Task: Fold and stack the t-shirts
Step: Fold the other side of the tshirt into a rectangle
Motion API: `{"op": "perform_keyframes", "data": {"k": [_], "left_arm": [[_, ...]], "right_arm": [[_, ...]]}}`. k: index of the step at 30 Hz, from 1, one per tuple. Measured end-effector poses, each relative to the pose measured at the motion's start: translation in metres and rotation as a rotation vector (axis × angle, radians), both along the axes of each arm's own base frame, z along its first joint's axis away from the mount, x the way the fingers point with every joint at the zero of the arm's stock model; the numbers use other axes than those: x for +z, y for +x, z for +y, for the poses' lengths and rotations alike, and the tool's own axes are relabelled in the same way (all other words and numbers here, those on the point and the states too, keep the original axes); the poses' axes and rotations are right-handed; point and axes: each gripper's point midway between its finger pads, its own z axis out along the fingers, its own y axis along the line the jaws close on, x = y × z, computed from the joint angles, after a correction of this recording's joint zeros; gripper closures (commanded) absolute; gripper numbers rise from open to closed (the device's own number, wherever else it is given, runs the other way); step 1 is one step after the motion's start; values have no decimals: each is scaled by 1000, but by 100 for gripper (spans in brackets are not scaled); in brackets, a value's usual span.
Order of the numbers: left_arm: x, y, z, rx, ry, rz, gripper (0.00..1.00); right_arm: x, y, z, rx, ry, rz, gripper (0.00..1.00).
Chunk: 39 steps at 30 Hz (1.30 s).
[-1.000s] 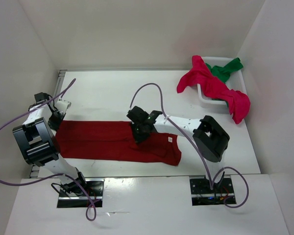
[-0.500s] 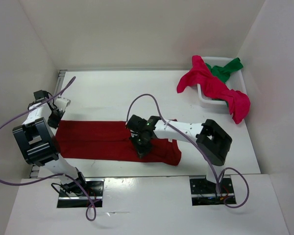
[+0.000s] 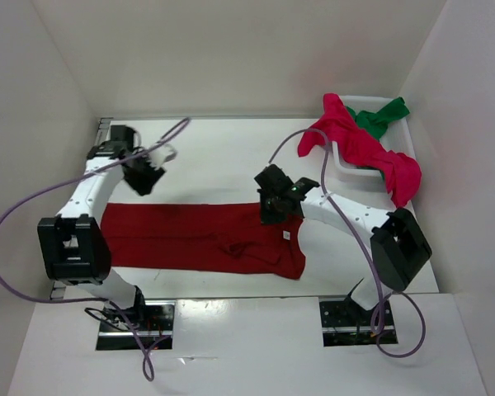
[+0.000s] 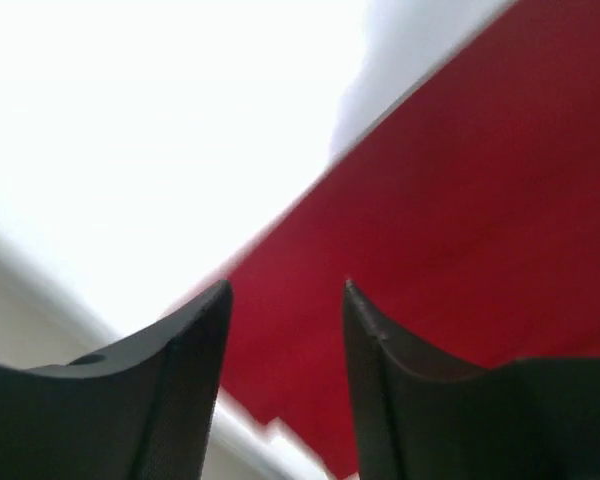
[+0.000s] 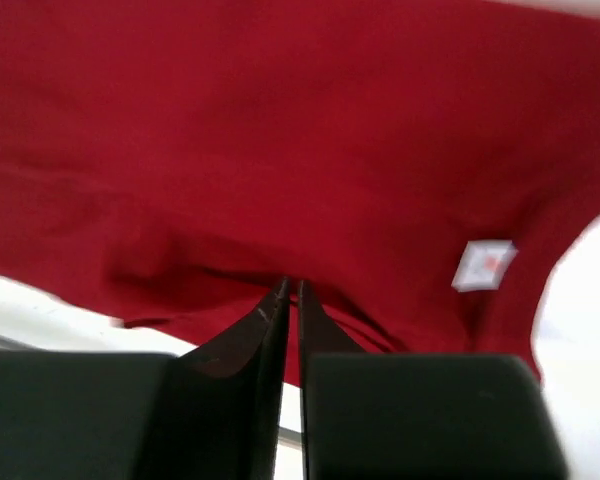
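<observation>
Your left fingers (image 4: 195, 330) gape, empty; your right fingers (image 5: 265, 322) are pressed together on nothing. The dark red shirt (image 3: 190, 239) looks half-folded; the crimson shirt (image 3: 359, 144) and green shirt (image 3: 379, 115) lie unfolded over the basket (image 3: 344, 167).

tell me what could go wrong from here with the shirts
The dark red shirt is bunched near its middle; folding it now could trap that crease.
The crimson shirt hangs over the basket rim; pulling it might drag the basket or the green shirt along.
The right fingers are shut just above the dark red cloth and might snag it.
</observation>
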Motion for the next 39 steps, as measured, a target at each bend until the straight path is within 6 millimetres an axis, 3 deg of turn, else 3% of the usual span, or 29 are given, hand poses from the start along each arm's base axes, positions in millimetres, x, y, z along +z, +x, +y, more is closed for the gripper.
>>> {"op": "perform_keyframes", "data": {"k": [1, 3, 4, 6, 9, 12, 14, 20, 22, 23, 26, 30, 33, 35, 39], "left_arm": [[10, 4, -26, -72, -28, -19, 37], [32, 5, -107, -309, -112, -68, 29], [35, 0, -135, -393, -131, -75, 28], [32, -31, -202, -604, -183, -40, 26], [3, -84, -257, -814, -189, 64, 26], [-37, -139, -287, -965, -166, 207, 26], [-54, -157, -292, -993, -152, 265, 25], [-65, -150, -297, -959, -156, 260, 28], [-69, -149, -301, -959, -155, 254, 40], [-72, -150, -301, -954, -154, 258, 55], [-81, -155, -301, -943, -150, 284, 74], [-91, -166, -295, -949, -137, 319, 89], [-99, -175, -286, -955, -121, 353, 89], [-102, -179, -281, -963, -108, 365, 81], [-102, -187, -272, -1003, -73, 372, 51]], "right_arm": [[-8, -4, -7, -19, -16, 17, 74], [-20, -14, -20, -53, -34, 51, 70], [-25, -19, -25, -64, -37, 64, 70], [-34, -34, -42, -103, -48, 96, 70], [-37, -49, -53, -151, -22, 125, 70], [-33, -55, -56, -201, 16, 129, 70], [-31, -56, -57, -230, 36, 130, 70], [-32, -62, -69, -299, 60, 138, 70], [-29, -62, -73, -319, 70, 134, 70], [-27, -61, -74, -326, 78, 129, 70], [-19, -59, -76, -341, 106, 105, 70], [-18, -60, -76, -348, 112, 105, 70], [-21, -61, -77, -350, 108, 113, 70], [-22, -62, -77, -349, 107, 119, 70], [-26, -67, -76, -341, 111, 137, 70]]}}
